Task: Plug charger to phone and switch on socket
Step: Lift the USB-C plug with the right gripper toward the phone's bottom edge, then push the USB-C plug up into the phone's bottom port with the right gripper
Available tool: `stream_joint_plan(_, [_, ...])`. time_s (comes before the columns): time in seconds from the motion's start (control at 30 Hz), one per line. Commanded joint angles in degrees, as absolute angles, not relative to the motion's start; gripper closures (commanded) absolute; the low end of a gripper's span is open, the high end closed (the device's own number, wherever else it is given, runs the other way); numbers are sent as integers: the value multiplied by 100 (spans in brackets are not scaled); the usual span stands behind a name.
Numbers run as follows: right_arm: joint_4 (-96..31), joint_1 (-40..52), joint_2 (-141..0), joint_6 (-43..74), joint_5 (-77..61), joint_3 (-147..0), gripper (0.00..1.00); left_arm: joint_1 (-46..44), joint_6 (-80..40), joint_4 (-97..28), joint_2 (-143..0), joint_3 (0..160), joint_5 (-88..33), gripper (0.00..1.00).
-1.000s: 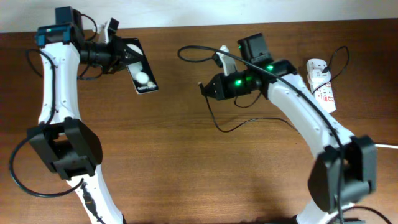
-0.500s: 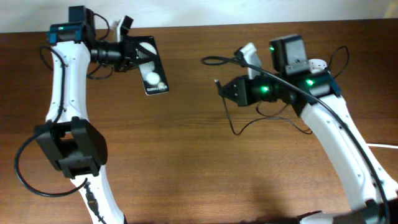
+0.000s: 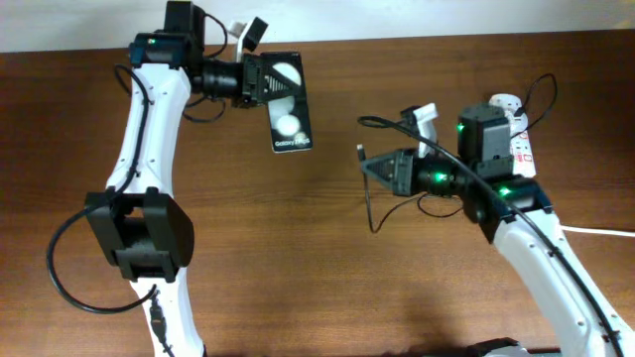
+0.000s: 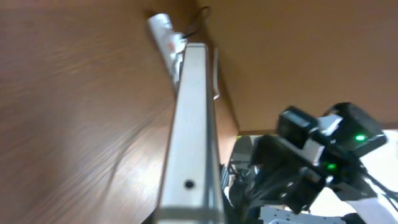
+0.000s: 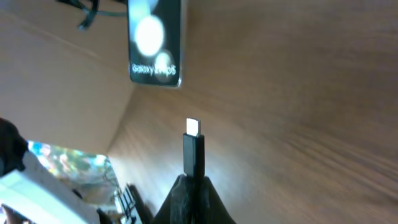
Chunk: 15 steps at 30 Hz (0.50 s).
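Observation:
The black phone [image 3: 286,117] hangs over the table's back left, screen up with two white spots, and my left gripper [image 3: 260,81] is shut on its far end. In the left wrist view only its silver edge [image 4: 193,137] shows. My right gripper [image 3: 373,167] is shut on the charger [image 3: 370,203], whose plug tip [image 5: 193,149] points at the phone [image 5: 154,43] across a clear gap. The thin black cable loops down onto the wood. The white socket [image 3: 523,149] lies at the back right, partly hidden behind the right arm.
A thick white cord [image 3: 600,232] leaves the right edge. In the left wrist view the socket [image 4: 165,31] lies far off beside the phone's edge, with the right arm [image 4: 323,155] to the right. The left arm's base [image 3: 139,233] stands front left.
The left arm has carried the phone to the right, toward the table's middle. The right arm has drawn back to the right and slightly forward, still holding the plug.

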<state>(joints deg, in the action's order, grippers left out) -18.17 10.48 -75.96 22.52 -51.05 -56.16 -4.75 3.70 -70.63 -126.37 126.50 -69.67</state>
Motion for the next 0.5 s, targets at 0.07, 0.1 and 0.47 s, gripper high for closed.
stream_joint_plan(0.07, [-1142,1400,-7526,3039,-4945,-5474,96,-587,180,-6650,-12626,12689,-7791,100])
stream_joint_plan(0.1, [-1081,1431,-7526,3103,-4897,-5474,96,-585,93,-6578,-12626,12689,-7830,100])
stream_joint_plan(0.47, [-189,2071,-7531,3717,-4233,-5474,96,-591,-2045,-4991,-12626,12691,-7977,100])
